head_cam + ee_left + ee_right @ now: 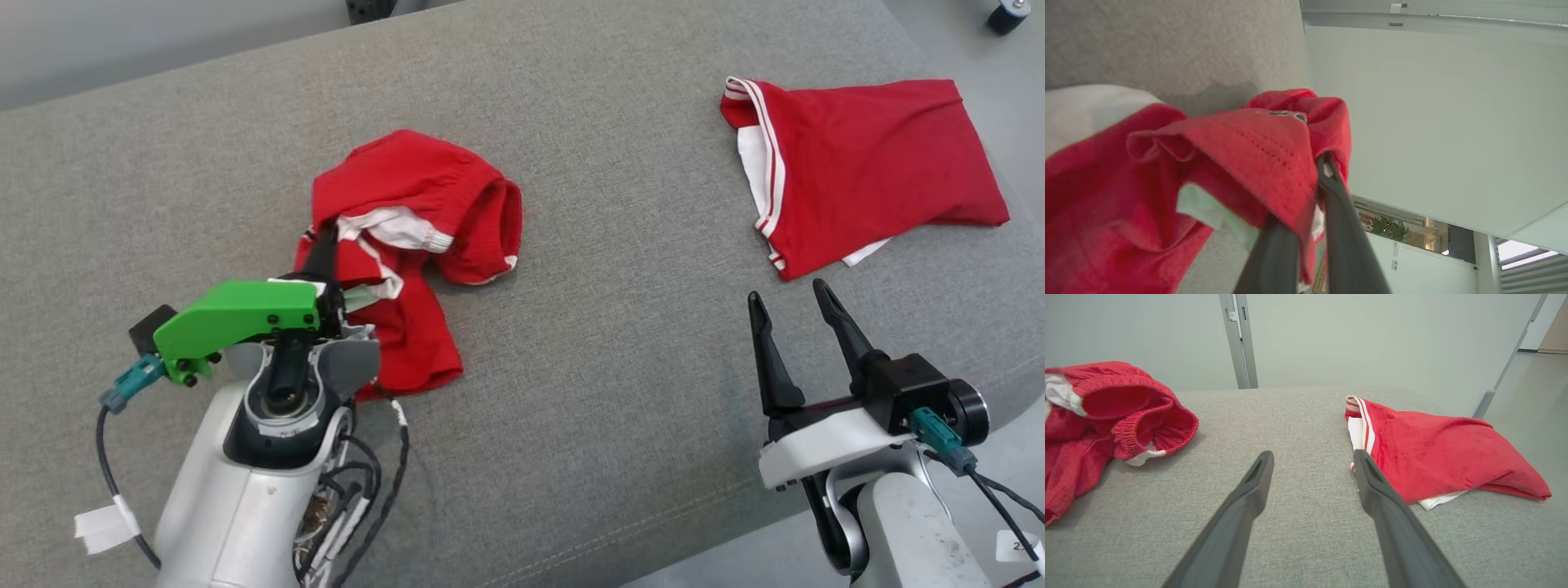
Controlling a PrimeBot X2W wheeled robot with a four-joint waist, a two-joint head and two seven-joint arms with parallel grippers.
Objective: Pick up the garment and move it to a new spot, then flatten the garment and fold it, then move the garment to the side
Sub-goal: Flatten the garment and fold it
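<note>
Left gripper (325, 245) pinches a thin fold of the crumpled red garment (408, 245), left of centre, right gripper (787, 291) gaping at lower right; so slight a hold may slip during lifting.

Soft, even light right across the cushion (620, 343) in the head view: no glare, just a faint shadow tucked under the crumpled garment (408, 245). In the left wrist view the garment sits so near the lens it goes smeary and out of focus, with a darker shadow on the cushion just behind it and a bright window (1527, 255) far beyond. The right wrist view is crisp beside the garment, though the wide lens tilts the posts (1241, 339) behind it.
</note>
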